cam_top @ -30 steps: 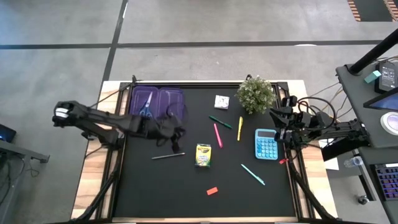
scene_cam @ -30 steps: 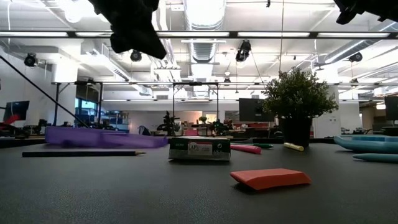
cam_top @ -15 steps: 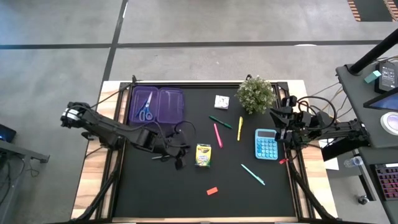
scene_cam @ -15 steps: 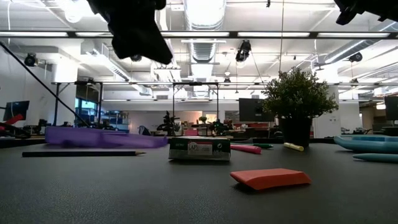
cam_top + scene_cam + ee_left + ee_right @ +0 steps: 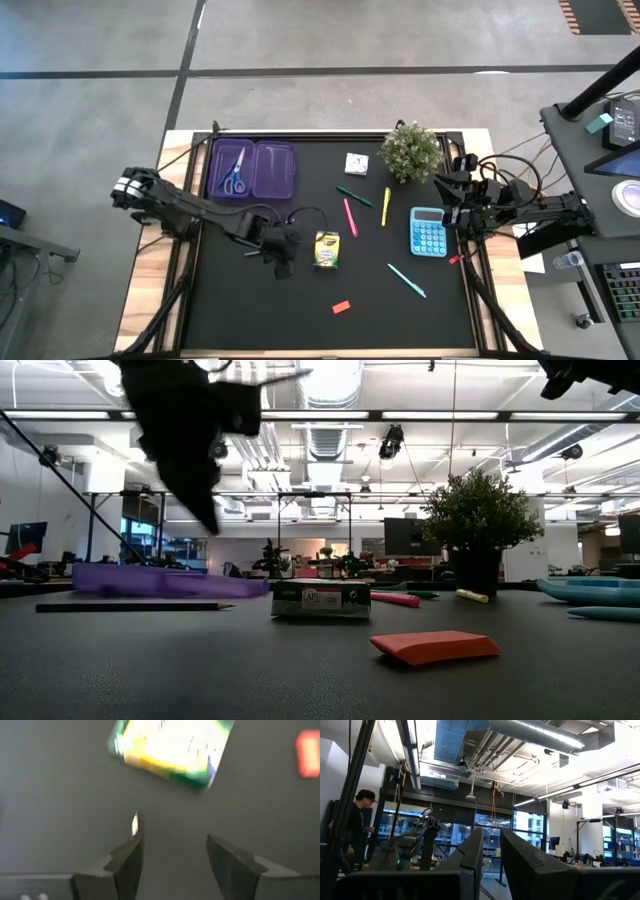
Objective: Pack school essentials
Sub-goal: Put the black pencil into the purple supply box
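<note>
1. While my left gripper (image 5: 283, 262) hovers above the black table (image 5: 240, 310) with its fingers (image 5: 127, 862) spread apart and holding nothing, the grey pencil (image 5: 258, 251) lies just beside it at 10 o'clock, and the yellow-green crayon box (image 5: 327, 249) sits just beside it at 2 o'clock.
2. I judge the pencil light, stiff and thin, so it is apt to roll or skid; I would close across its shaft near the middle, jaws square to its length.
3. Its long axis runs roughly from 9 to 3 o'clock across the table; my arm hides most of it, so I cannot tell which end is the tip.
4. The crayon box looks like light card that would dent if squeezed hard; its long axis runs from 12 to 6 o'clock, so I would grip across the short sides.
5. My right gripper (image 5: 452, 203) waits over the table's 3 o'clock edge, fingers nearly together and holding nothing.
</note>
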`<state>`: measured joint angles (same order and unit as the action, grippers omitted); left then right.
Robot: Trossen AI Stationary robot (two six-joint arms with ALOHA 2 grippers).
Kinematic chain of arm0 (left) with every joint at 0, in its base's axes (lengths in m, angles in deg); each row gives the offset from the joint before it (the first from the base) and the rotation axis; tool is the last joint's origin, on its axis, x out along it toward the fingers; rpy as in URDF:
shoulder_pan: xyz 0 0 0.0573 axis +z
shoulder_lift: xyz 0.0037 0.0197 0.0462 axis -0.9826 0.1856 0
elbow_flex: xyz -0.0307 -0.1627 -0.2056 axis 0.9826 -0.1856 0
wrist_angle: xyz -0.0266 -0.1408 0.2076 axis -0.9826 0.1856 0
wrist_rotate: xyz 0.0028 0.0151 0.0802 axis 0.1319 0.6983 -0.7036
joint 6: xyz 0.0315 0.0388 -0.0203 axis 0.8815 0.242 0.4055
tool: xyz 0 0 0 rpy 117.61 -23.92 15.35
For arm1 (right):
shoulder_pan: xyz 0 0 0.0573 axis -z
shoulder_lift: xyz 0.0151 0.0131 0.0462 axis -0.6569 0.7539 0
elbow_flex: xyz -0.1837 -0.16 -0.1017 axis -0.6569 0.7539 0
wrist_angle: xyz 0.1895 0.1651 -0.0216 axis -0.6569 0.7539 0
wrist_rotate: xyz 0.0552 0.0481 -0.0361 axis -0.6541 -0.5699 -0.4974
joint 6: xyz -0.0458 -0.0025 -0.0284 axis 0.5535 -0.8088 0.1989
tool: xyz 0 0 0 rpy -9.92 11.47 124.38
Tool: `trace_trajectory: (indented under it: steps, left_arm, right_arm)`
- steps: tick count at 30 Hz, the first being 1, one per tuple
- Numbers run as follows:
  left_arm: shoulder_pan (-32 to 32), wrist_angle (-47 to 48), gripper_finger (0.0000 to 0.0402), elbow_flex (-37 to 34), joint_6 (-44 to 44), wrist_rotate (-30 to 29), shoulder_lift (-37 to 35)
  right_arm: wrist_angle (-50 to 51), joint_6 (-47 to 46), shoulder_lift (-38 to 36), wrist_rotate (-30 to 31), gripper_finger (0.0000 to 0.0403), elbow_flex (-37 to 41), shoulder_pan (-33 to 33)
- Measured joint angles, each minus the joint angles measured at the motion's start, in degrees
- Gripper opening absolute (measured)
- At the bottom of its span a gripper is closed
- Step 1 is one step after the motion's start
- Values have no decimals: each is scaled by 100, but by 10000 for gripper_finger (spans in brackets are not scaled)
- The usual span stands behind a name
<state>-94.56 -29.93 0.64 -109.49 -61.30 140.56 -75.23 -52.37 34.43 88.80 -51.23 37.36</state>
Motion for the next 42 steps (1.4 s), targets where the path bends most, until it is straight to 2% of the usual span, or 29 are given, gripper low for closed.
trace_trajectory:
  steps: [10,23,28,35,37,42]
  left_arm:
    - [-25,1452,200,-9,-264,153,652]
    - [-55,1439,195,-65,-87,168,1244]
    - [-57,1396,142,-70,-54,227,1254]
    - [-59,1346,22,-76,34,382,1262]
    - [-59,1328,9,-81,32,382,1266]
    - [-55,1233,4,-58,36,371,1203]
  right_arm:
    - [26,12,2,2,57,0,0]
    - [39,25,2,4,57,0,0]
    - [42,49,2,4,57,0,0]
    - [42,49,2,4,57,0,0]
    - [42,51,2,4,57,1,0]
    - [42,51,2,4,57,0,0]
